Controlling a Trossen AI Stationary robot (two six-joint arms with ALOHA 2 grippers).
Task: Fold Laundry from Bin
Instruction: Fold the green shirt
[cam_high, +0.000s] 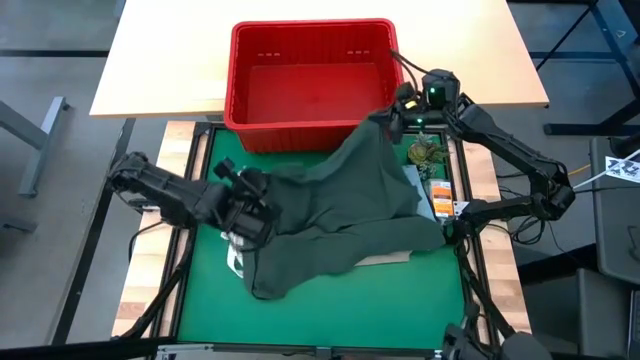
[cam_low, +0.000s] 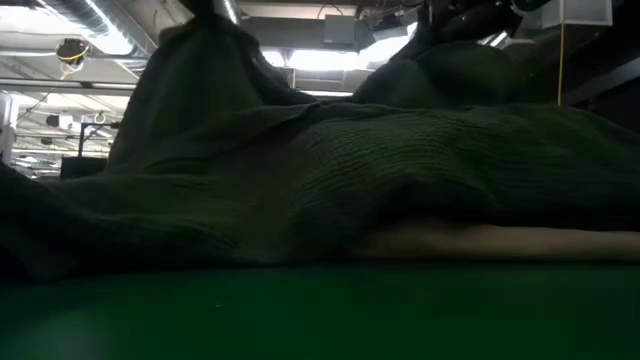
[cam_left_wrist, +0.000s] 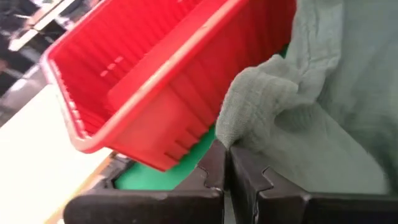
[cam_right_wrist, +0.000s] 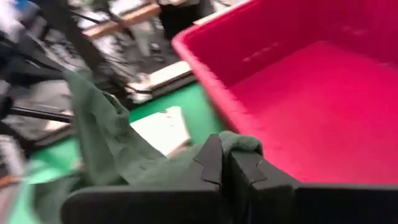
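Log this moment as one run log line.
left gripper: shut on green garment | right gripper: shut on green garment | bin: empty

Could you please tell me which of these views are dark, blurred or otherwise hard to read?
Low view: the dark olive-green cloth garment is backlit by ceiling lights and almost black. Right wrist view: motion blur smears the large red plastic bin. High view: evenly lit and sharp. Left wrist view: somewhat blurred, with the tabletop washed out.

Surface: green mat (cam_high: 330, 305) laid in a black frame | Furniture: pale wooden tabletop (cam_high: 170, 50) behind | Floor: grey | Ceiling: ducts (cam_low: 60, 50), lamps lit
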